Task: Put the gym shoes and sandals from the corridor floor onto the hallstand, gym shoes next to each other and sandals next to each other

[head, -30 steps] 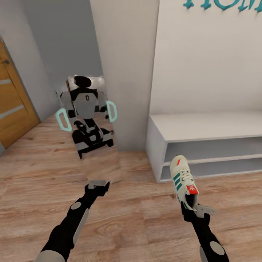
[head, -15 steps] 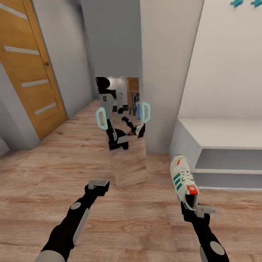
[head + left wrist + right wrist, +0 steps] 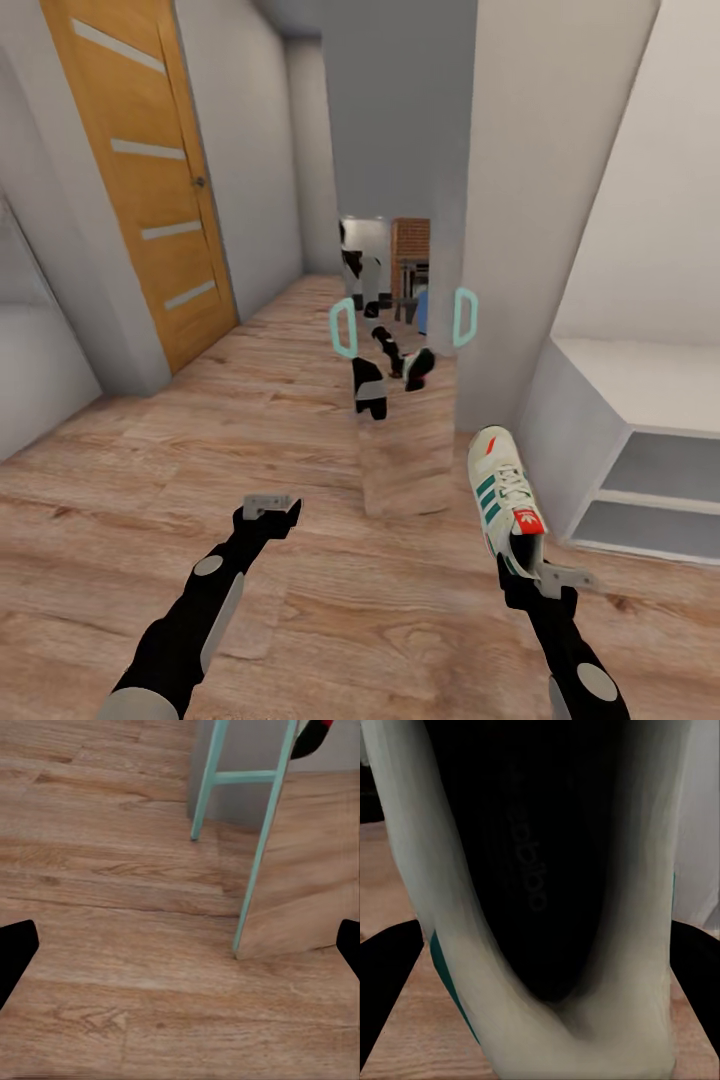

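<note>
From the head view we see our right gripper (image 3: 545, 572) closed on the heel of a gym shoe (image 3: 503, 492), which we hold above the corridor floor (image 3: 120, 470) with its toe pointing away from us and its teal stripes and red-orange tongue patch facing up. Our left gripper (image 3: 268, 507) hangs over the floor at the left with its fingers parted and nothing between them. The hallstand (image 3: 640, 400) stands to the right of the shoe, its pale bench top and two open shelf tiers partly cut off by the picture's edge. Ahead of us a floor mirror (image 3: 405, 400) with teal handles stands in front of a grey wall pillar (image 3: 530, 200), and an orange wooden door (image 3: 150, 170) sits in the wall at the left. In the left wrist view our dark fingertips (image 3: 15, 956) sit wide apart at the two edges, with bare wood planks (image 3: 112, 945) between them and the mirror's teal frame (image 3: 259, 840) standing on the floor beyond. In the right wrist view the gym shoe (image 3: 547, 945) sits close up between our dark fingers (image 3: 386, 975), its cream rim curving round the black insole, so the fingers are clamped on its heel end.
</note>
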Available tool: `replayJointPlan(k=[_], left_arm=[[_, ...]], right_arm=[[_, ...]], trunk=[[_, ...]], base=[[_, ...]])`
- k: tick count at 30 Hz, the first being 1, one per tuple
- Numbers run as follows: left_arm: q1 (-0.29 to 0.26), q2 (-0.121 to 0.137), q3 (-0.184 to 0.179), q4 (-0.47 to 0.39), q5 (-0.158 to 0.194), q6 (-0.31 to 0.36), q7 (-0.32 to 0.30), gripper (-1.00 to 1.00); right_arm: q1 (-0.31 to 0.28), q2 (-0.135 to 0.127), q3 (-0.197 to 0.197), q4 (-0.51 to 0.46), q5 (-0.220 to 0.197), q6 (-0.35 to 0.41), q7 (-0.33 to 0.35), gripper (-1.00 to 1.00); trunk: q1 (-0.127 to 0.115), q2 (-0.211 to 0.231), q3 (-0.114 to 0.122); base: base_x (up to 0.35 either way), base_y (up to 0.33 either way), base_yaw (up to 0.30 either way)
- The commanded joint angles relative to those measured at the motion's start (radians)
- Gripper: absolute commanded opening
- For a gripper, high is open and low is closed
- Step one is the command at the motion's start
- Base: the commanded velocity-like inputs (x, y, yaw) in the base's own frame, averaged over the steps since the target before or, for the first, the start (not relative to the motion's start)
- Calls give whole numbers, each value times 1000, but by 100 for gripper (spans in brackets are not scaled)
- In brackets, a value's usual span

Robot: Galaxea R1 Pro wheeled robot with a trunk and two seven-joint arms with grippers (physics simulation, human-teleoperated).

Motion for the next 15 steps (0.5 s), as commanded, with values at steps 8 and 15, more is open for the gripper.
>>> replayJointPlan(k=[8, 15], left_arm=[[-1, -1, 1, -1, 4, 6, -4, 100], [0, 0, 2, -1, 4, 6, -4, 100]], right_arm=[[0, 0, -1, 0, 1, -2, -1, -100], [0, 0, -1, 0, 1, -2, -1, -100]], trunk=[[0, 0, 7], [0, 0, 14]], base=[[0, 1, 260], [0, 85, 259]])
